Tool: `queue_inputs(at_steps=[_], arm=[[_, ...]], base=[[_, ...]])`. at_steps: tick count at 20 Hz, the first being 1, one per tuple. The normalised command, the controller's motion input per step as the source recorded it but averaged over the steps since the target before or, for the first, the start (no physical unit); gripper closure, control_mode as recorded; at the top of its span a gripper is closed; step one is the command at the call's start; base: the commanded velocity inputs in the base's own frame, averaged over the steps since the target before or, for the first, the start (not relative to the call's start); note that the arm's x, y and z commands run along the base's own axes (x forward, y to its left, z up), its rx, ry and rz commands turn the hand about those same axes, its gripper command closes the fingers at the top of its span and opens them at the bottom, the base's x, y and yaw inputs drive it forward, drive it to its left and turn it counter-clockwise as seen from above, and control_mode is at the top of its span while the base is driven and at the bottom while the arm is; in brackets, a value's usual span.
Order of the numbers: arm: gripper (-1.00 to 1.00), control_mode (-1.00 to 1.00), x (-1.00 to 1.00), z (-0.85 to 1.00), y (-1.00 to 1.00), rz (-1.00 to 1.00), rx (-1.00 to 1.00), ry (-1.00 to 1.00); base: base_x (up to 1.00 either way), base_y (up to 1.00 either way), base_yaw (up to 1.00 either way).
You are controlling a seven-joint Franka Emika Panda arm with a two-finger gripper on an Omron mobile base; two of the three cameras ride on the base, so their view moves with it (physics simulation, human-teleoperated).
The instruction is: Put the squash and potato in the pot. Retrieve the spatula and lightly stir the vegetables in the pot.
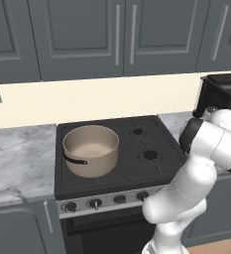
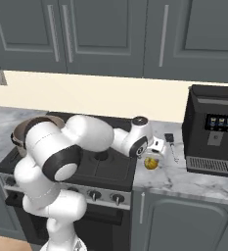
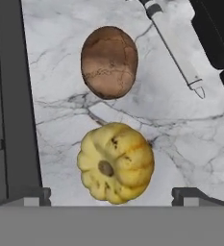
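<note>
Yellow and ribbed, the squash (image 3: 115, 162) sits low in the middle of the hand view, between the two dark fingertips of the gripper (image 3: 112, 194), whose jaws stand wide apart with nothing in them. Just above it on the marble counter (image 3: 60, 72) lies the brown potato (image 3: 109, 62), and the spatula (image 3: 175, 42) runs along the upper right. The pot (image 1: 90, 150) waits on the stove (image 1: 137, 158), left of centre in the left base view, apparently with nothing inside. I'd say this is the first step, the reach for the squash; next the hand needs to sink straight down and close around it.
</note>
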Motion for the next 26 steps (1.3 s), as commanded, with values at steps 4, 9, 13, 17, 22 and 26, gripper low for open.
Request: queue_inputs(at_steps=[4, 9, 13, 17, 22, 26], arm=[[-1.0, -1.0, 0.15, -0.26, -0.12, 0.0, 0.0, 0.19], [-1.0, -1.0, 0.21, -0.32, -0.11, 0.0, 0.0, 0.08], [-1.0, -1.0, 0.12, -0.41, -0.08, 0.0, 0.0, 0.0], [-1.0, -1.0, 0.09, -0.38, -0.15, 0.0, 0.0, 0.0], [1.0, -1.0, -0.05, -0.29, -0.06, 0.0, 0.0, 0.08], [1.0, -1.0, -0.31, -0.29, 0.01, 0.0, 0.01, 0.2]], base=[[0.0, 0.0, 0.0], [0.0, 0.0, 0.0], [0.0, 0.0, 0.0], [0.0, 0.0, 0.0], [0.0, 0.0, 0.0], [0.0, 0.0, 0.0]])
